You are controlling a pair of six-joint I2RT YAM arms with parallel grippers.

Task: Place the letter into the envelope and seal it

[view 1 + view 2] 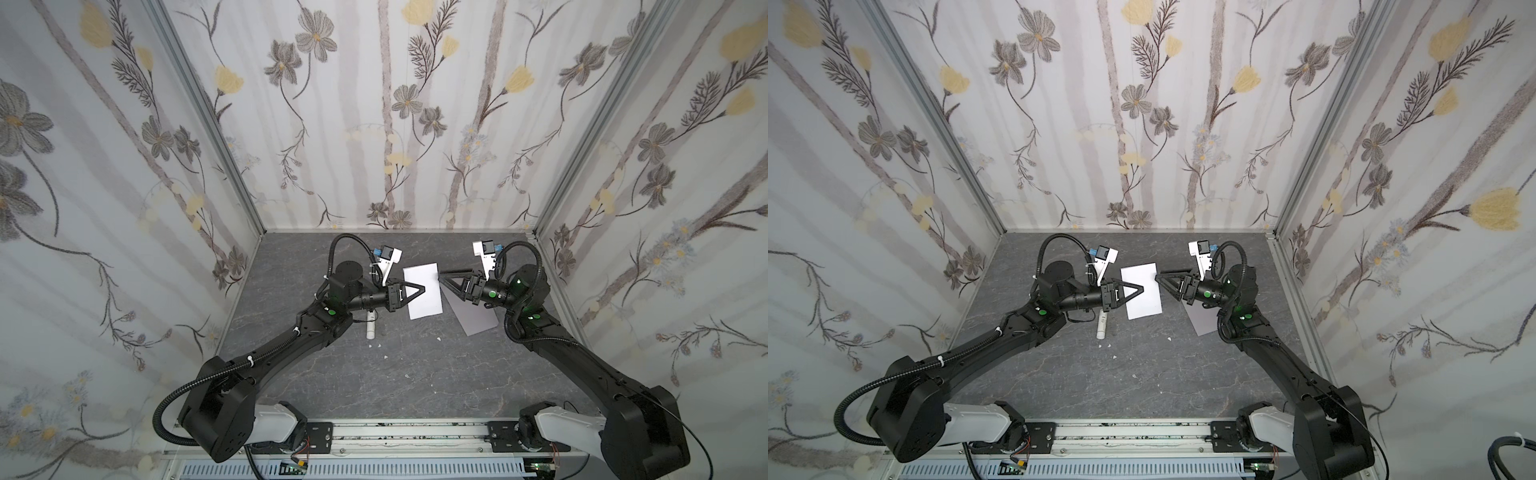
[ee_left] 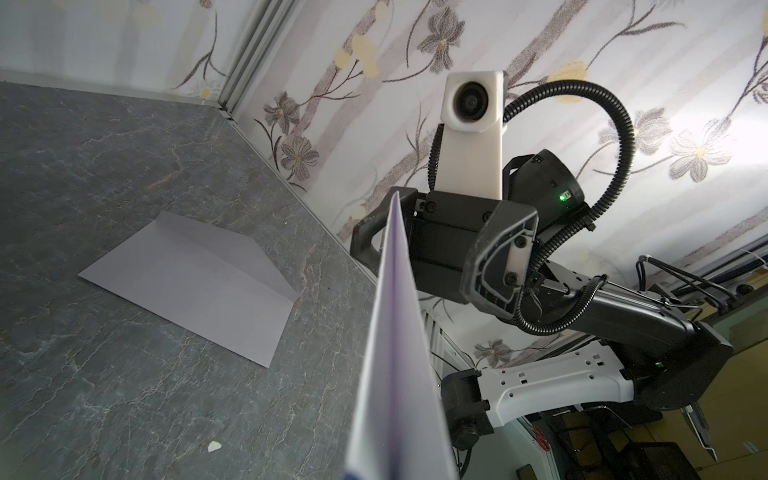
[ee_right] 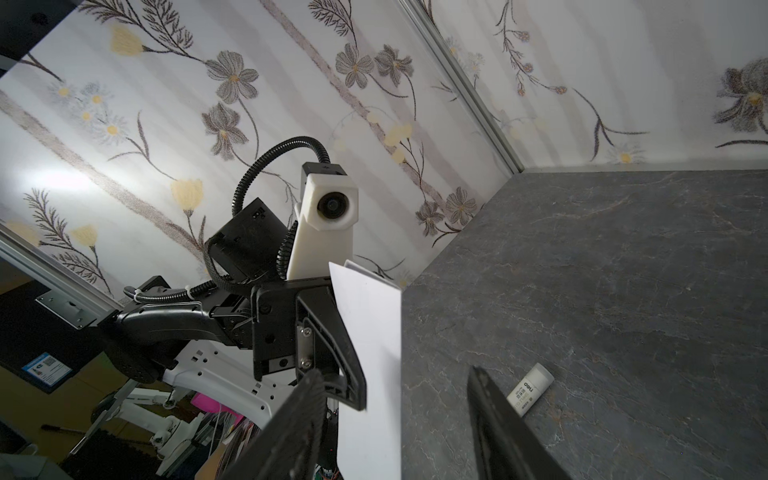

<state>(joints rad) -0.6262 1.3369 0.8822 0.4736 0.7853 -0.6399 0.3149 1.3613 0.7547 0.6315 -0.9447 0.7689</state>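
Letter (image 1: 429, 301), a thin white sheet, sits mid-frame above the grey marbled table (image 1: 374, 382), left edge pinched tight in the left gripper (image 1: 422, 288). Lavender envelope (image 1: 476, 318) lies flat at lower right, pointed flap open. Right gripper (image 1: 443, 279) jaws spread wide at the sheet's right edge. White glue stick (image 3: 530, 388) reads "deli".

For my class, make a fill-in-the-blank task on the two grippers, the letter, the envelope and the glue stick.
1. The left gripper is ___ on the letter, holding it off the table.
2. The right gripper, by the letter's other edge, has jaws standing ___.
3. The envelope lies flat, partly under the ___ arm.
4. The glue stick lies partly under the ___ arm.
Missing words: shut, open, right, left.
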